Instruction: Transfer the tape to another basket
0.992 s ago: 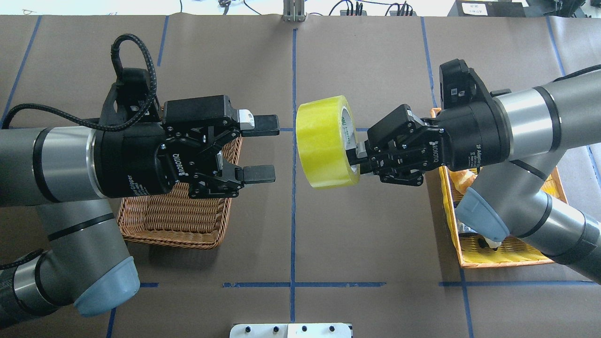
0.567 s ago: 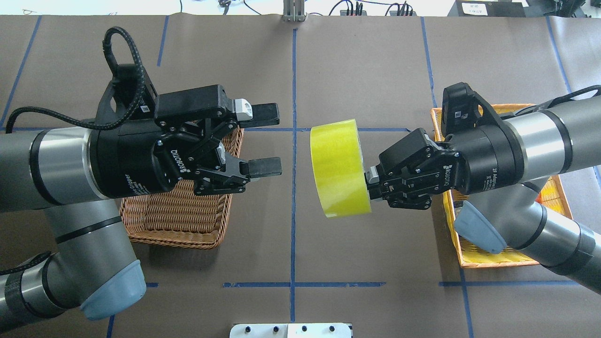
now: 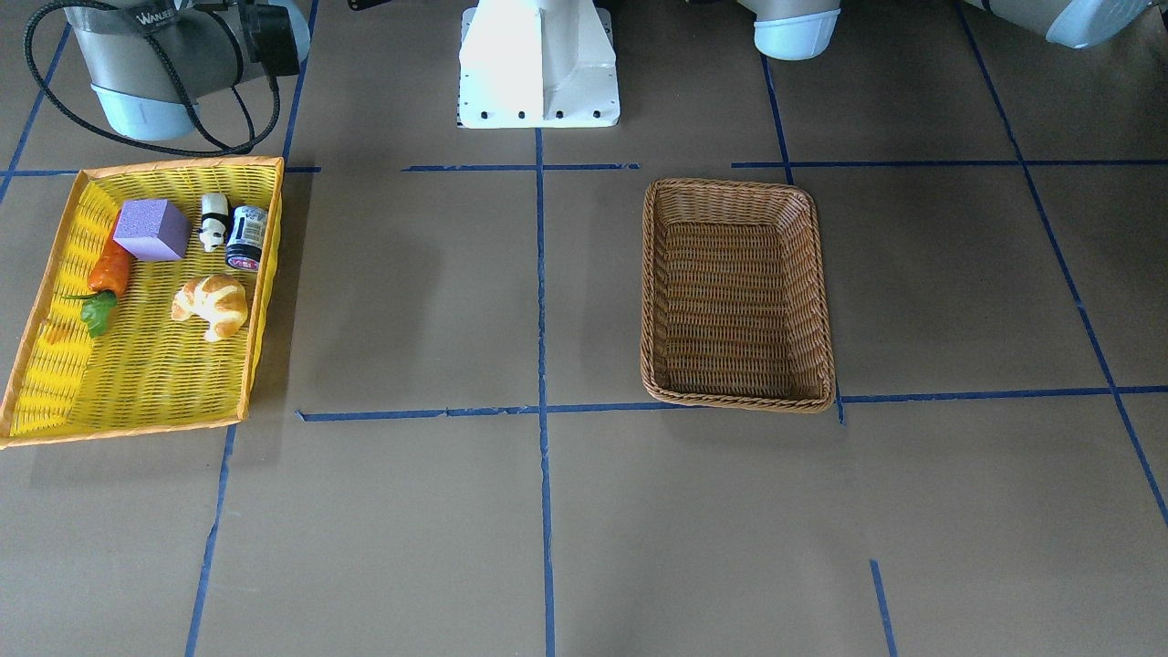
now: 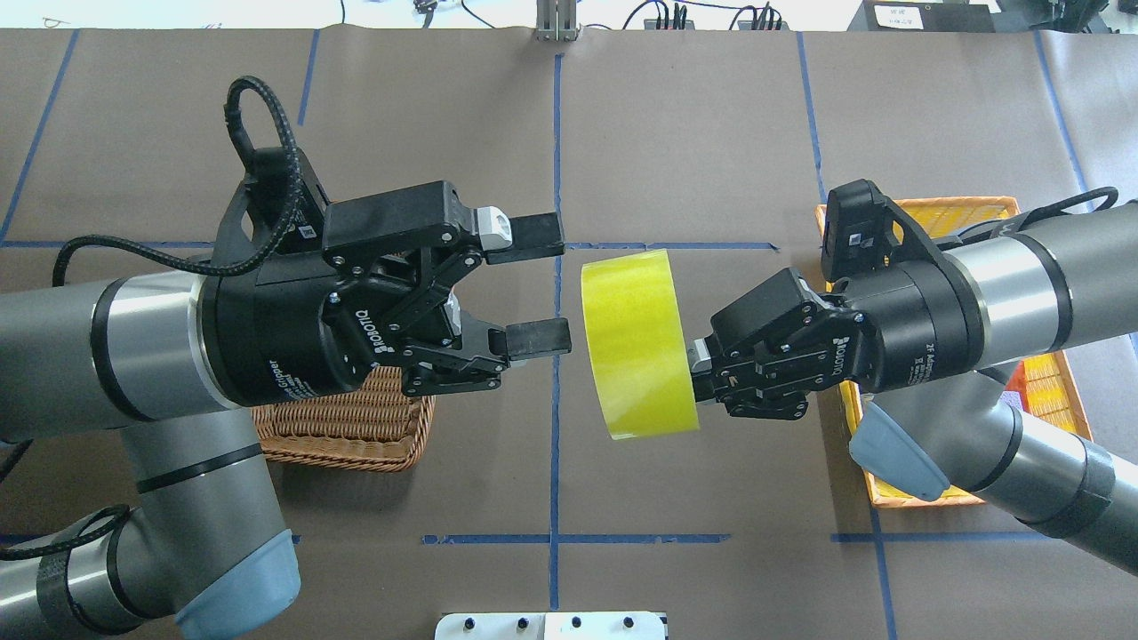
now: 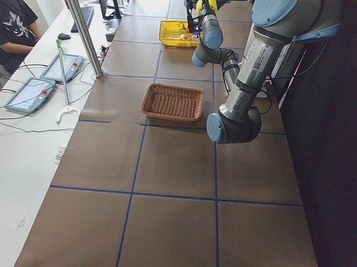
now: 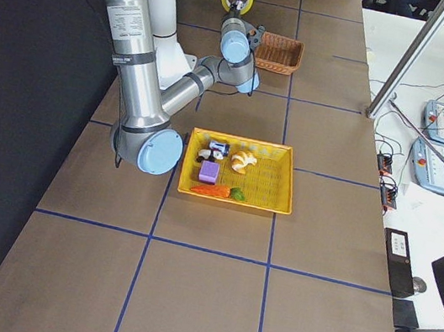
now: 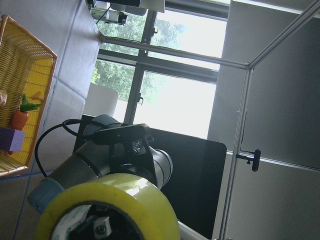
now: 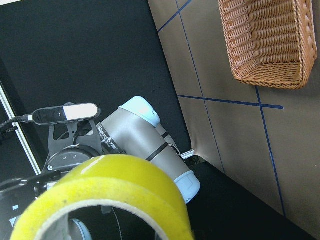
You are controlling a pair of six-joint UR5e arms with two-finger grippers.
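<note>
Handing over mid-air: right gripper (image 4: 700, 360) holding tape (image 4: 636, 342), seemingly by its core, above table centre. Left gripper (image 4: 540, 286) gaping wide just beside it. Next: clamping left, releasing right, carrying to basket (image 3: 650, 292).

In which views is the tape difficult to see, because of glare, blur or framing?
Left wrist-mounted: the tape is cut by the bottom edge, with a bright highlight; the windows behind are overexposed. Right wrist-mounted: it is near the lens and soft. Exterior front-facing: it is out of frame; only faint shadows lie on the table. Overhead exterior: sharp, evenly lit.
</note>
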